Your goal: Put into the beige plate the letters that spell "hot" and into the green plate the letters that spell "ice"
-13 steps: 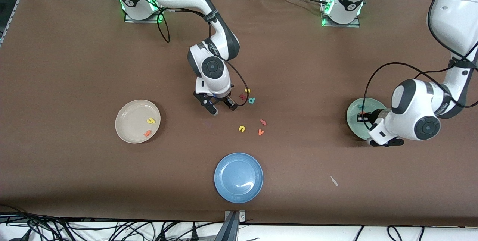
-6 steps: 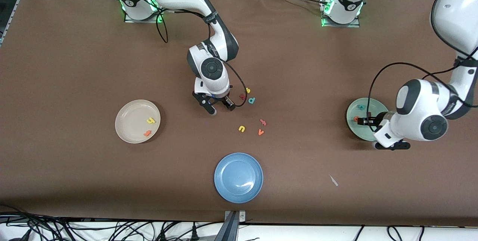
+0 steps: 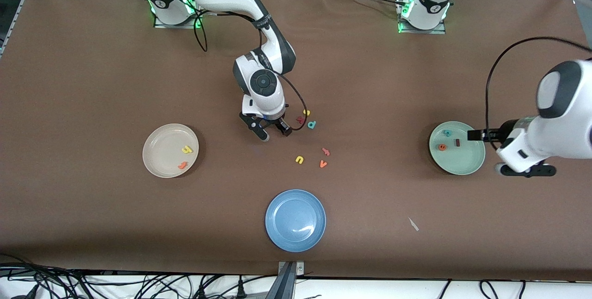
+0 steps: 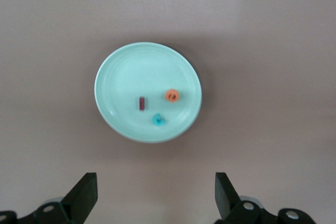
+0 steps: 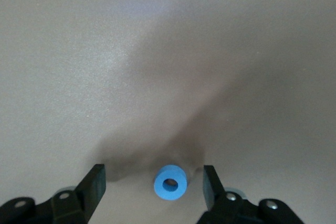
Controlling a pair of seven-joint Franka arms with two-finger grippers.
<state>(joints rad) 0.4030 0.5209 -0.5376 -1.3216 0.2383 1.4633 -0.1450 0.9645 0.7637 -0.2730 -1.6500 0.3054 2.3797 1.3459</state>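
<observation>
Your stock as it stands. Green plate (image 3: 467,162), toward the left arm's end of the table: holds the teal c (image 3: 447,133), the orange e (image 3: 442,147) and the dark red i (image 3: 457,142), all three apart from one another, so "ice" looks complete. Beige plate (image 3: 159,144), toward the right arm's end: holds the yellow h (image 3: 187,149) and the orange t (image 3: 182,165); "hot" lacks one letter. Blue o (image 5: 169,182): lies flat on the table between the right gripper's (image 3: 273,131) fingers, seen only in the right wrist view (in the front view the gripper hides it). Right gripper: low over the table near the middle, jaws spread wider than the o with a gap on each side, holding nothing yet. Left gripper (image 4: 155,198): empty, jaws wide apart, up in the air by the green plate's rim at the table's end; that arm seems to have no letter left to fetch. Leftovers near the middle, none wanted: a yellow u (image 3: 299,159), an orange v (image 3: 323,164), a teal d (image 3: 312,125), a dark red angular letter (image 3: 325,151), plus a small yellow piece (image 3: 306,112) and a red piece (image 3: 300,120) by the right gripper. Blue plate (image 3: 277,229), nearest the front camera: bare. Outstanding, by your count: close on the o, carry it to the beige plate, release.
</observation>
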